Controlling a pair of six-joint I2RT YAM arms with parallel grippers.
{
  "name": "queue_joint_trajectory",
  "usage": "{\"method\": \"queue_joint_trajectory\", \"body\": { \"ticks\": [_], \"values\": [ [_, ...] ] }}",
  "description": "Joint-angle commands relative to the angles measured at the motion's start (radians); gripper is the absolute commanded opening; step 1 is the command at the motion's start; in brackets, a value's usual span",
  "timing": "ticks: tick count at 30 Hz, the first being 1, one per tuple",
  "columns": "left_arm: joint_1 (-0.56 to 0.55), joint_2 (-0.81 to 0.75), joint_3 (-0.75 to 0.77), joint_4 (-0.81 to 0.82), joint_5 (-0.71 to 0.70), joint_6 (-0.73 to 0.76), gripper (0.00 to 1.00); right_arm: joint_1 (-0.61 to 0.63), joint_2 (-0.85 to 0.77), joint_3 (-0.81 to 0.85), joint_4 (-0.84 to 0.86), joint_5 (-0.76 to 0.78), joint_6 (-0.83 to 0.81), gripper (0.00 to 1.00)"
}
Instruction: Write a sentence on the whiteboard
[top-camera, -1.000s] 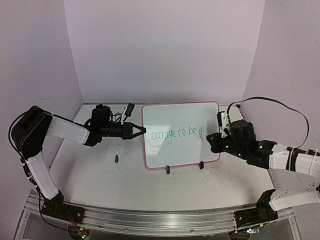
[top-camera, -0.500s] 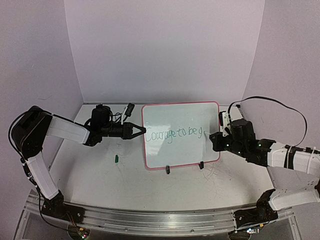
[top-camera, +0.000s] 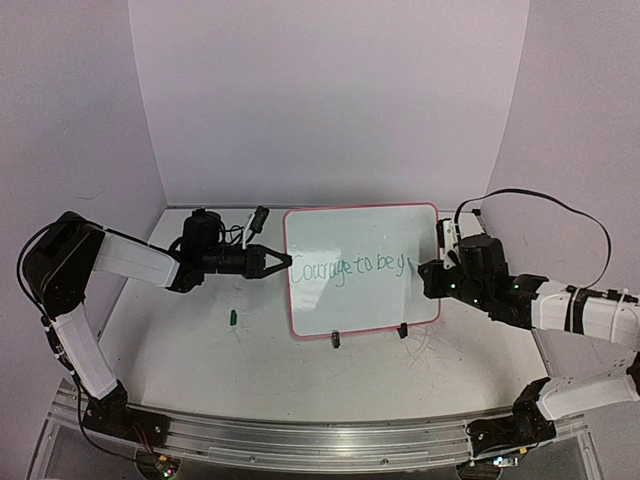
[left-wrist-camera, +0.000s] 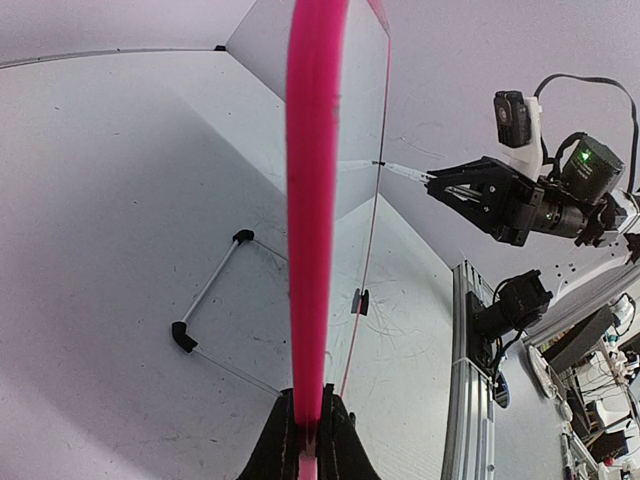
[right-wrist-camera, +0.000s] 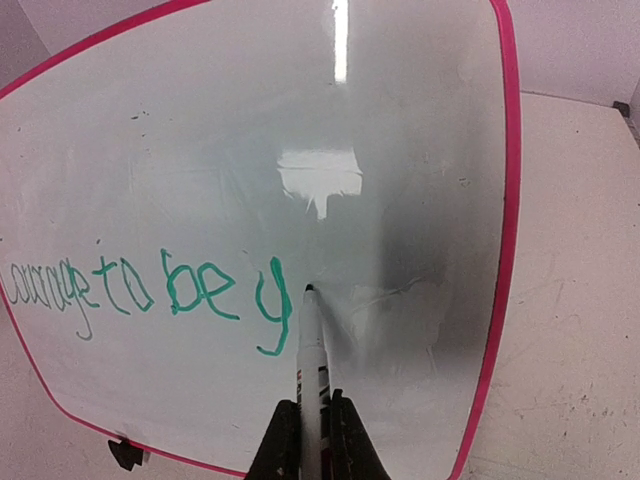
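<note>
1. The whiteboard stands propped near the middle of the white surface, its pink-red frame leaning back on a thin grey wire stand. Two black clips sit at its lower edge.
2. My left fingers are closed narrow on the board's left edge. The left wrist view shows the pink frame pinched between them and running straight up from the grip.
3. My right fingers are clamped on a marker, at the board's right side. The barrel rises from between them, and its dark tip touches the white face.
4. The sentence runs in thin green handwriting across the middle of the board and reads "Courage to be y". The marker tip rests just right of that last letter, level with its top.
5. To the right of the tip the board is bare apart from a grey shadow and a bright reflection higher up.
6. A small green piece, cap-like, lies on the surface left of the board, below my left arm and apart from the frame.
</note>
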Motion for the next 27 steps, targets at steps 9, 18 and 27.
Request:
{"method": "queue_joint_trajectory", "body": {
  "ticks": [9,18,27],
  "values": [
    [-0.009,0.018,0.023,-0.012,-0.035,0.025,0.00,-0.009,0.032,0.053,0.061,0.018,-0.019,0.00],
    [-0.009,0.013,0.016,-0.012,-0.037,0.025,0.00,-0.008,0.024,0.031,0.045,0.013,-0.015,0.00],
    [-0.009,0.011,0.019,-0.012,-0.038,0.025,0.00,-0.008,0.004,-0.001,0.019,-0.013,0.003,0.00]
  ]
}}
